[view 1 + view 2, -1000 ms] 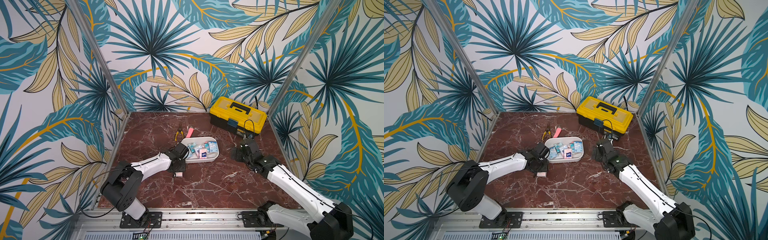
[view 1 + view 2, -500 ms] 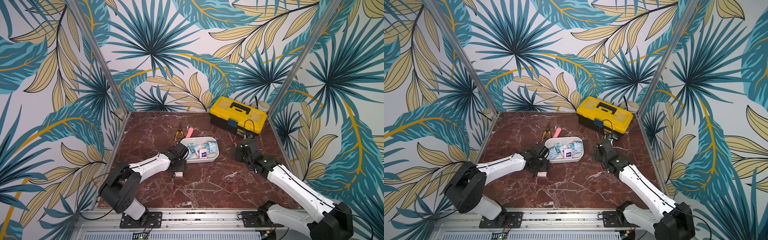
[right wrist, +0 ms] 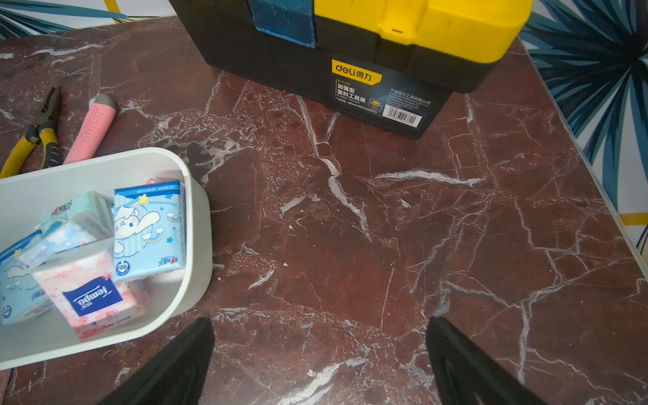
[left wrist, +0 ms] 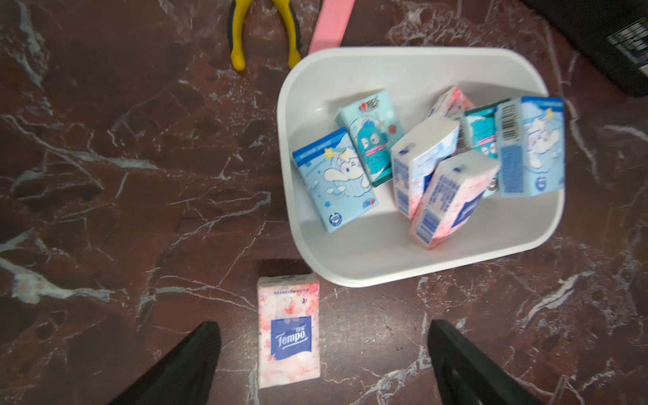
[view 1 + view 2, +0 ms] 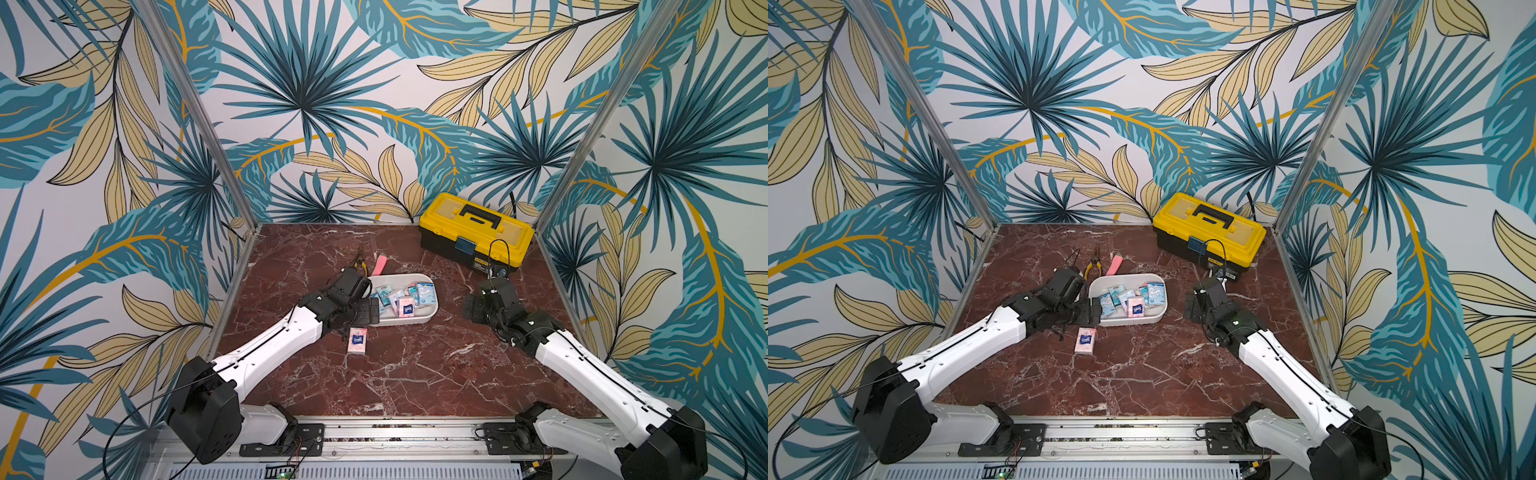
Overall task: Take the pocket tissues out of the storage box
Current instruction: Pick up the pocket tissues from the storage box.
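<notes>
— Why is the left hand (image 5: 369,311) spread wide, with nothing gripped?
— A pink packet (image 4: 288,328) lies flat on the counter (image 4: 105,210) between the fingers (image 4: 189,361) and is touched by neither. It is already out of the storage box (image 4: 350,271) and just beside it, so no hold is needed.
— And the other pocket tissues (image 4: 368,136)?
— Seven are counted inside the box, leaned against one another. An upper packet would probably be lifted most easily.
— And the right hand (image 3: 319,321)?
— It is held fully open and empty over bare counter at the box's far side, near the toolbox (image 3: 350,80). It is likely kept clear of the left arm's reach.
</notes>
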